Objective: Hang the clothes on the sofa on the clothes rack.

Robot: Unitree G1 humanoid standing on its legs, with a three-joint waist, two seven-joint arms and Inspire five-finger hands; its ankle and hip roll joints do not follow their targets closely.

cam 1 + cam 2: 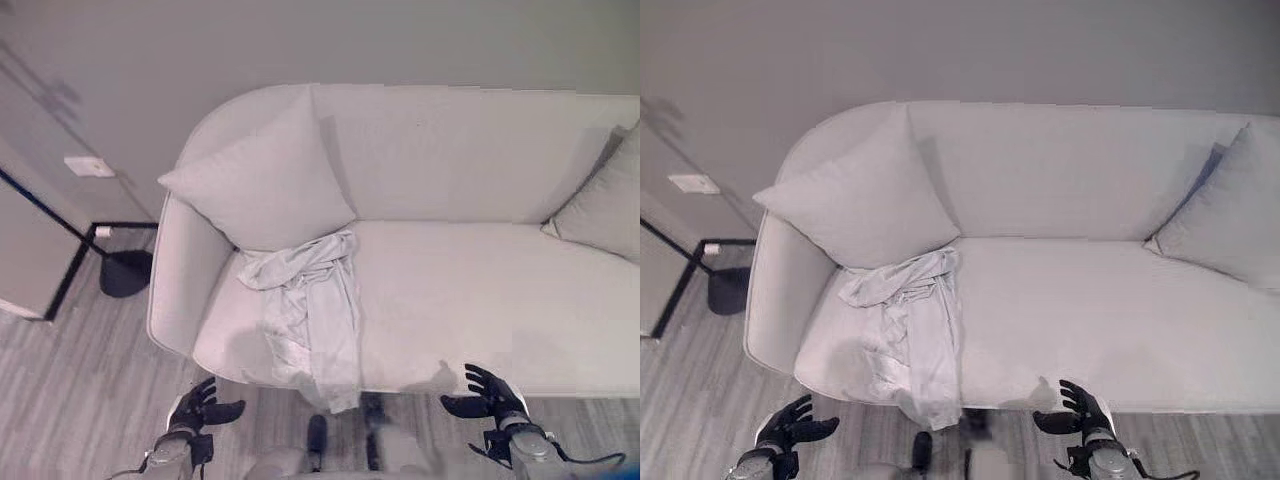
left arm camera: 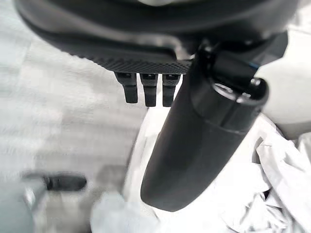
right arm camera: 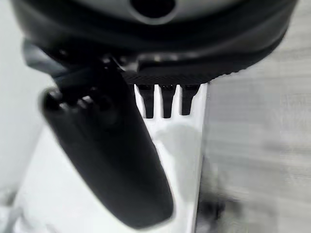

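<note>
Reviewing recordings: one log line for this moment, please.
garment: crumpled on sofa, draped over front edge | left hand: open, empty | right hand: open, empty

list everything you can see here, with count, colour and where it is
sofa: 1, pale grey, against the wall, across the middle of the scene
cushions: 2, light grey, one at the sofa's left end, one at its right end
garment: 1, light grey, crumpled on the seat below the left cushion, one end hanging over the front edge
stand base: 1, black, round, on the floor left of the sofa
floor: grey wood planks
left hand: 1, dark, open, low in front of the sofa's left end
right hand: 1, dark, open, at the seat's front edge
</note>
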